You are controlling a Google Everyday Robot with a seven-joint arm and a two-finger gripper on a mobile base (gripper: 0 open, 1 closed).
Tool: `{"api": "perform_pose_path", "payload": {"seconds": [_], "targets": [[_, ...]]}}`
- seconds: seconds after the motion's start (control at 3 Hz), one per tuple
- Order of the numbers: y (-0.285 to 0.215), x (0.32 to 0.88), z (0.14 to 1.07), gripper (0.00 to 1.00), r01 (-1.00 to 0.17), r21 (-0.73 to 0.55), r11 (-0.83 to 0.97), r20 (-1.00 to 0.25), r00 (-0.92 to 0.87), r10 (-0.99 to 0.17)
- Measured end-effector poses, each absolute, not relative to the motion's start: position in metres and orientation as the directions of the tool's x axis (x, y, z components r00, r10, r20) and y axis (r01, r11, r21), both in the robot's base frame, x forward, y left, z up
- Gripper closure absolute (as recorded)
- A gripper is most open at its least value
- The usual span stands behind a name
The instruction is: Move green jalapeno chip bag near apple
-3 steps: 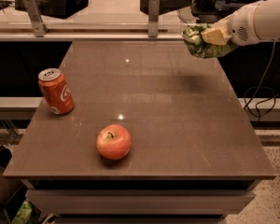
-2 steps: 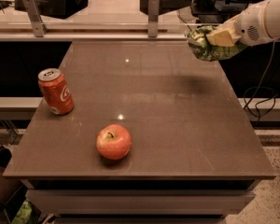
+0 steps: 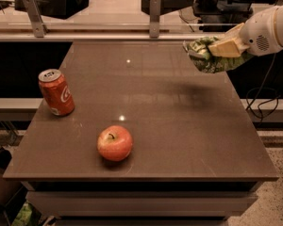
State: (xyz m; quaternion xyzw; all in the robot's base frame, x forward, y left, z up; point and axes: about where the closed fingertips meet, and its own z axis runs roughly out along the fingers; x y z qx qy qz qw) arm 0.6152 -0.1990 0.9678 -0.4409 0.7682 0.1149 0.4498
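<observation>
**Chip bag held aloft at the upper right, apple alone near the front edge**

The white arm (image 3: pixel 269 29) reaches in from the right edge of the frame. At its end the gripper (image 3: pixel 221 48) is clenched on the green jalapeno chip bag (image 3: pixel 203 60). A tan finger presses across the top of the crumpled foil, and the green-and-white bag bulges out below and to the left of it. The bag hangs in the air above the far right part of the brown table (image 3: pixel 188 135), not touching the surface. A soft shadow (image 3: pixel 191 91) lies on the tabletop beneath it.

The apple (image 3: pixel 114 143) sits low and left of centre in the frame, close to the table's front edge, stem up. It is well apart from the bag, which is diagonally up and to the right of it.

A red soda can (image 3: pixel 56 92) stands slightly tilted near the table's left edge, up and to the left of the apple. Across the top of the frame runs a metal rail (image 3: pixel 154 13) with upright posts. A dark cable (image 3: pixel 262 102) loops down beyond the table's right side.
</observation>
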Motion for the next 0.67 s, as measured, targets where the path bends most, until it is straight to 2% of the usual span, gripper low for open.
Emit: {"api": "perform_pose_path", "payload": {"seconds": [0.67], "targets": [[-0.163,0.564,0.94,1.0,-0.811,-0.182,0.557,-0.796,-0.211,-0.567]]}}
